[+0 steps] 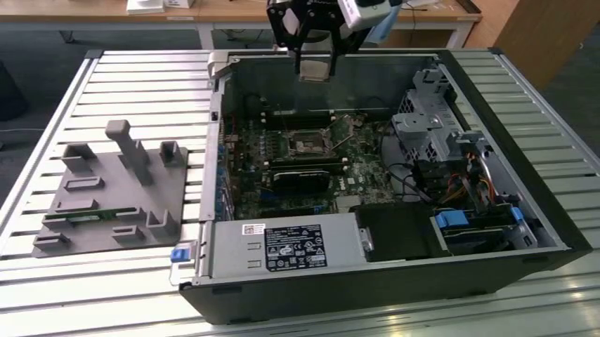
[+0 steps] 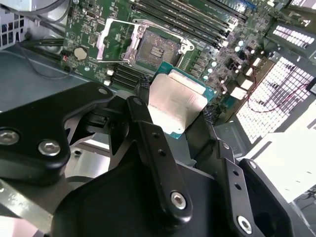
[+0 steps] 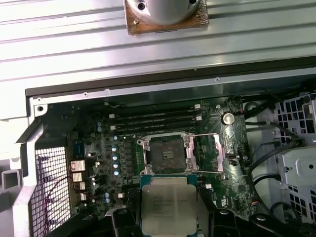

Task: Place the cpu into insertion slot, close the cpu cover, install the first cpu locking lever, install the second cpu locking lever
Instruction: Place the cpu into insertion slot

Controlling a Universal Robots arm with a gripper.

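Observation:
My gripper [image 1: 314, 69] hangs above the motherboard in the open computer case, shut on the cpu [image 2: 175, 104], a flat square chip with a silvery top on a green edge. In both wrist views the chip sits between the black fingers [image 2: 148, 131], well above the motherboard. The insertion slot [image 3: 165, 153] is a dark square socket with a silver rim, and nothing lies in it. The cpu cover [image 3: 210, 153] is swung open and lies beside the socket. The socket [image 1: 308, 144] lies below the gripper in the exterior view.
The case walls [image 1: 218, 140] ring the green motherboard [image 1: 361, 175]. A long black card [image 1: 300, 177] lies just in front of the socket, and memory slots [image 3: 158, 121] run along its far side. Drive cages and cables [image 1: 440, 140] fill the exterior view's right. A grey fixture [image 1: 112, 189] stands on the slatted table.

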